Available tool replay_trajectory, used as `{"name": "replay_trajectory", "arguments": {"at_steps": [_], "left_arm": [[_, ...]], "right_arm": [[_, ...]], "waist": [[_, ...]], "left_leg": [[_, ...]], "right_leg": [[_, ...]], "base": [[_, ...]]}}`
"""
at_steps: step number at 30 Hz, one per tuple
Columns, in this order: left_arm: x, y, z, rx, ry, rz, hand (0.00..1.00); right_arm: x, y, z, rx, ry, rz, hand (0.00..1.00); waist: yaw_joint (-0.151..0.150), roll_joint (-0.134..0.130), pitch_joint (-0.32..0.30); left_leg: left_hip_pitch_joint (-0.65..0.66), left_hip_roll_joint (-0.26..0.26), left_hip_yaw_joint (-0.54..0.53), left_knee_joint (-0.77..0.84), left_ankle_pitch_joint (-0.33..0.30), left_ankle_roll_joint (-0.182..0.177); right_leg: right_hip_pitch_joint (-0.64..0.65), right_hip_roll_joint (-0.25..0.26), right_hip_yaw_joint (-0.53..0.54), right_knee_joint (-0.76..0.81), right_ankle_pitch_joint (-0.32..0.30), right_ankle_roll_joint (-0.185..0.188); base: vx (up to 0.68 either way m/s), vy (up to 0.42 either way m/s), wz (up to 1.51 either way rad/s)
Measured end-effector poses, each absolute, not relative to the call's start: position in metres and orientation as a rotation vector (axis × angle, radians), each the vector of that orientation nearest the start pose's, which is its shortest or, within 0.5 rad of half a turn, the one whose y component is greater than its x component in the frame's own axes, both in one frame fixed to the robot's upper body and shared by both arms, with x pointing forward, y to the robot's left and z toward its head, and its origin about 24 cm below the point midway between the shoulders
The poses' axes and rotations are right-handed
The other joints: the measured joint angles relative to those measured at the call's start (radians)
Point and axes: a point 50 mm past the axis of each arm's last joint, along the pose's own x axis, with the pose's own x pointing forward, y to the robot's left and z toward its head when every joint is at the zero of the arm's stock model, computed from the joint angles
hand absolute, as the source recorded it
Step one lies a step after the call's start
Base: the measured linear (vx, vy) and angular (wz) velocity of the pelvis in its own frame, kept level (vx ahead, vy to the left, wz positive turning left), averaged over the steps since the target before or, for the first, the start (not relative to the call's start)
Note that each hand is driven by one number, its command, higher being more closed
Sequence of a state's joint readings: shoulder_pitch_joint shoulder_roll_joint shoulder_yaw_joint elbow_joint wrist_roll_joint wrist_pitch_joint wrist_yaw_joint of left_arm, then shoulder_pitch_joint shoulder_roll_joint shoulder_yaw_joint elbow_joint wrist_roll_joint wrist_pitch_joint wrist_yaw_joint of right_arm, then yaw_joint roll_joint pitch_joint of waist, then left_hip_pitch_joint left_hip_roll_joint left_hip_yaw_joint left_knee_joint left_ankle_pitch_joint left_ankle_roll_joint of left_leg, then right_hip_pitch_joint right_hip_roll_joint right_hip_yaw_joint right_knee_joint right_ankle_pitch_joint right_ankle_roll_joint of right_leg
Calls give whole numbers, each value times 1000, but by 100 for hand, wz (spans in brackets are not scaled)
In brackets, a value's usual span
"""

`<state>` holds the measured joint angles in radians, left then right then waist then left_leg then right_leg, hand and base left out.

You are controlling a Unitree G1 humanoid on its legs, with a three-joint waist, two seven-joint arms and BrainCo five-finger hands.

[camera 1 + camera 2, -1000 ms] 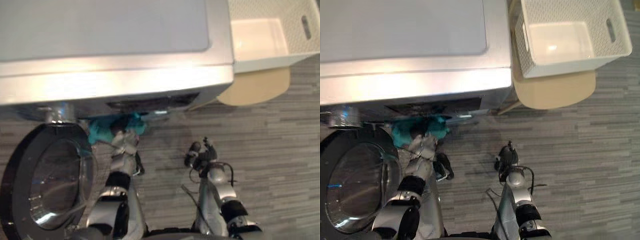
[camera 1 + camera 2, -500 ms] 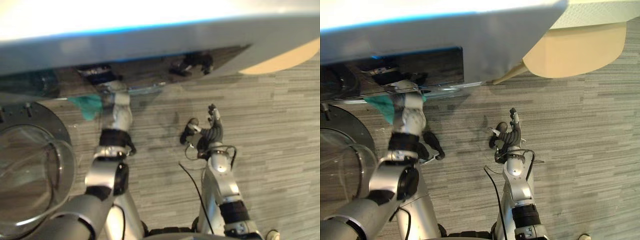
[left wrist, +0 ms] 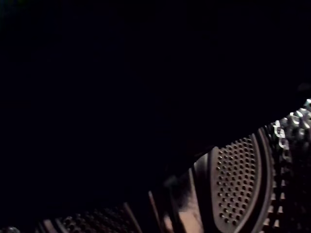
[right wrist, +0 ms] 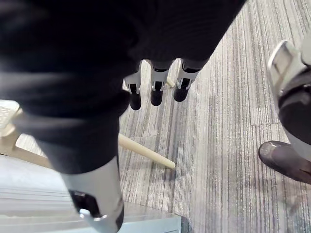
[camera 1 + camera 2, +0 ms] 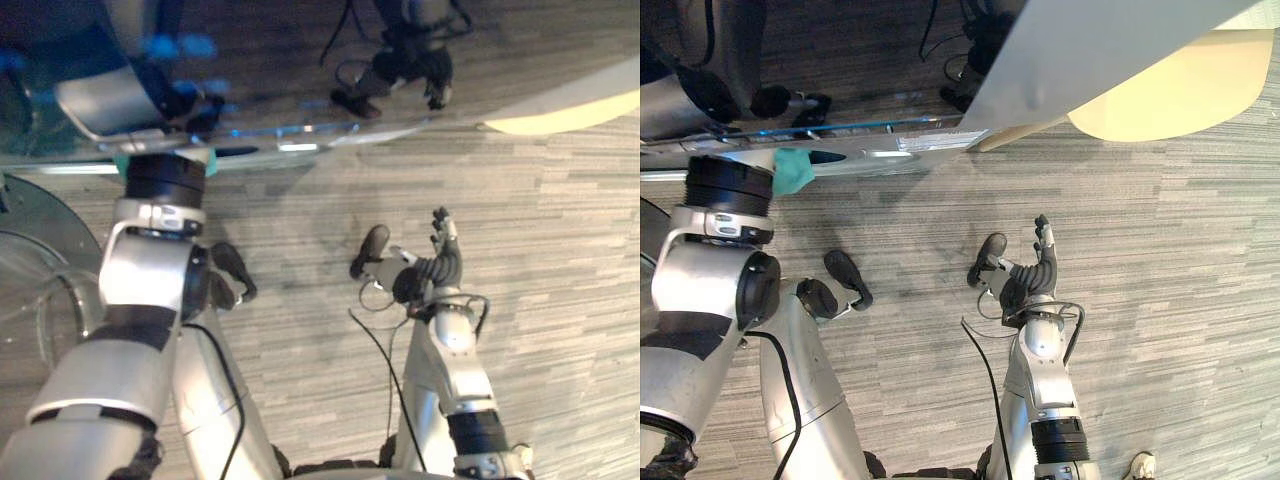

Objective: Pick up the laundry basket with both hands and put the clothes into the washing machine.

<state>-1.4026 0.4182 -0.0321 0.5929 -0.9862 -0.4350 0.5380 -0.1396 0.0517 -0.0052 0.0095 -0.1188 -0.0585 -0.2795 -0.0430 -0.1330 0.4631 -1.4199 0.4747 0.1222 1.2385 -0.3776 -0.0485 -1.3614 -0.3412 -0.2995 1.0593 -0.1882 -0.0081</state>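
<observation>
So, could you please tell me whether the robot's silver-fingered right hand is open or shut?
Open: the right hand hangs over the grey striped floor, fingers straight, holding nothing.

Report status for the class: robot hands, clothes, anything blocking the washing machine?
Right robot hand open, empty, above the floor. Left arm reaches into washing machine. Teal cloth at the opening beside that arm. No obstruction seen.

Teal cloth [image 5: 792,170]; grey streaked floor [image 5: 1160,280]; beige stool top [image 5: 1180,95]; drum [image 3: 235,184] perforated, seemingly dark.
</observation>
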Motion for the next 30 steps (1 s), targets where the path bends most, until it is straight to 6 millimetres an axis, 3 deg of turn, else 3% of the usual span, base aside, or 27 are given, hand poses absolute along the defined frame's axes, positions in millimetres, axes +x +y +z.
{"name": "replay_trajectory", "arguments": {"at_steps": [2,7,10,11,12,16,18,21,23,25,30], "left_arm": [[347,189,406,-958,-952,223,100],[338,196,418,-899,-1017,234,100],[343,183,423,-741,-983,164,100],[350,170,425,-495,-960,145,0],[352,166,426,-397,-951,141,0],[365,140,427,418,-891,163,0],[374,129,414,783,-848,214,0],[383,123,397,1136,-806,301,0],[384,118,391,1256,-826,335,0],[389,108,373,1437,-832,368,0],[389,102,361,1489,-860,416,0]], "right_arm": [[276,-143,80,-52,-194,-244,0],[273,-141,84,-60,-213,-219,0],[271,-141,81,-61,-207,-216,0],[271,-141,81,-61,-208,-211,0],[271,-141,82,-61,-210,-207,0],[270,-140,81,-69,-213,-185,0],[266,-139,76,-92,-203,-169,0],[261,-134,70,-108,-194,-143,0],[259,-132,70,-107,-207,-134,0],[257,-134,69,-121,-219,-137,0],[256,-137,62,-187,-199,-119,0]], "waist": [[-2,-26,-17],[-36,-38,-33],[-36,-38,-33],[-35,-38,-33],[-34,-38,-33],[-25,-37,-32],[-25,-37,-32],[-22,-37,-33],[-20,-34,-34],[-15,-28,-37],[3,-26,-35]], "left_leg": [[-1,15,28,-50,6,-10],[-3,18,67,-152,11,-19],[-2,21,84,-181,12,-20],[4,20,104,-201,15,-25],[6,20,112,-208,17,-28],[29,35,145,-229,27,-29],[46,46,158,-228,58,-4],[72,49,166,-229,101,28],[76,45,165,-241,104,32],[90,37,168,-265,130,59],[144,11,178,-315,145,48]], "right_leg": [[-4,18,-8,-59,2,4],[28,30,-62,-207,26,41],[48,27,-89,-263,53,44],[51,24,-91,-284,56,47],[52,24,-91,-292,61,47],[90,27,-114,-363,135,35],[109,31,-116,-382,177,32],[134,30,-123,-397,216,29],[144,29,-133,-403,219,33],[161,25,-148,-411,222,28],[202,18,-163,-434,221,27]], "base": [[-75,-55,-7],[-90,11,-6],[-93,40,0],[-89,22,18],[-106,12,25],[-88,12,1],[-55,16,-17],[-34,23,-18],[-12,19,1],[-8,11,14],[-3,11,12]]}}
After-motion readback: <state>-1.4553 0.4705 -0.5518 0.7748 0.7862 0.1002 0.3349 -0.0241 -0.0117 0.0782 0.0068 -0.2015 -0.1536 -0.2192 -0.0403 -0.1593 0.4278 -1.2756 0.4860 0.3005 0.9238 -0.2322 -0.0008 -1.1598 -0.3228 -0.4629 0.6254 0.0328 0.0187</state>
